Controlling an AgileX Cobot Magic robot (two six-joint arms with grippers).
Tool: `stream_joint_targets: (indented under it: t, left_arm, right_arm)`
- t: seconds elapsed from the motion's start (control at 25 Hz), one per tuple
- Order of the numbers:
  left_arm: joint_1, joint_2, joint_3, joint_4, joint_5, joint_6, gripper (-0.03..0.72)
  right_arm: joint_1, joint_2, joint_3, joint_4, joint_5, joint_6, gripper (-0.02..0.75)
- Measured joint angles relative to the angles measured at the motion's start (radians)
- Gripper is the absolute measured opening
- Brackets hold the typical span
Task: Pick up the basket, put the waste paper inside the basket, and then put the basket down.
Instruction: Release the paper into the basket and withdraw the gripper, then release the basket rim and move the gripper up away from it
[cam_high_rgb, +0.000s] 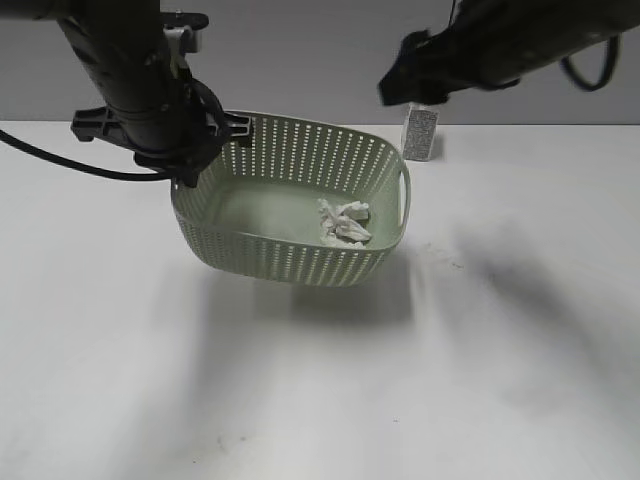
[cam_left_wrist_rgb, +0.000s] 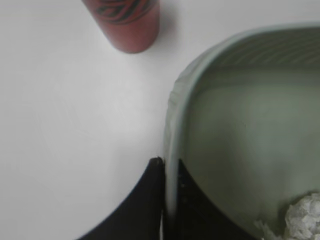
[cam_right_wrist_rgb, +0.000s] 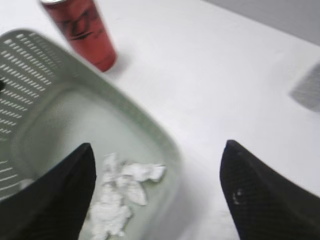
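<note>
The pale green basket (cam_high_rgb: 300, 215) hangs tilted above the white table, held by its left rim. My left gripper (cam_left_wrist_rgb: 169, 167) is shut on that rim (cam_left_wrist_rgb: 172, 125), one finger outside and one inside. White waste paper (cam_high_rgb: 343, 222) lies inside the basket at its right side; it also shows in the left wrist view (cam_left_wrist_rgb: 302, 220) and the right wrist view (cam_right_wrist_rgb: 117, 195). My right gripper (cam_right_wrist_rgb: 157, 152) is open and empty, high above the basket's right edge (cam_right_wrist_rgb: 150, 135). In the exterior view the right arm (cam_high_rgb: 470, 50) is up at the top right.
A red drink can (cam_left_wrist_rgb: 125, 22) stands on the table beside the basket; it also shows in the right wrist view (cam_right_wrist_rgb: 82, 30). A white-and-blue carton (cam_high_rgb: 420, 132) stands upright behind the basket at the back right. The white table (cam_high_rgb: 320, 400) stretches in front.
</note>
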Motion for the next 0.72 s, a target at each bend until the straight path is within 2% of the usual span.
stream_joint_targets:
  t: [0.12,0.24,0.44,0.64,0.72]
  left_arm:
    - [0.000,0.000,0.000,-0.042,-0.036,0.000,0.000]
    - [0.000,0.024,-0.001,-0.088,-0.074,-0.001,0.000]
    - [0.000,0.105,-0.002,-0.122,-0.112,-0.001,0.000]
    - [0.000,0.147,-0.002,-0.143,-0.147,-0.001,0.005]
    - [0.000,0.153,-0.002,-0.147,-0.159,-0.001,0.041]
  right_arm:
    - [-0.094,-0.102,0.000,-0.182,-0.002,0.116,0.580]
    - [-0.195,-0.208,0.000,-0.285,0.014,0.163,0.580]
    - [-0.308,-0.364,0.033,-0.331,0.094,0.176,0.580]
    - [-0.319,-0.516,0.179,-0.356,0.121,0.177,0.580]
    - [-0.319,-0.567,0.242,-0.358,0.123,0.178,0.580]
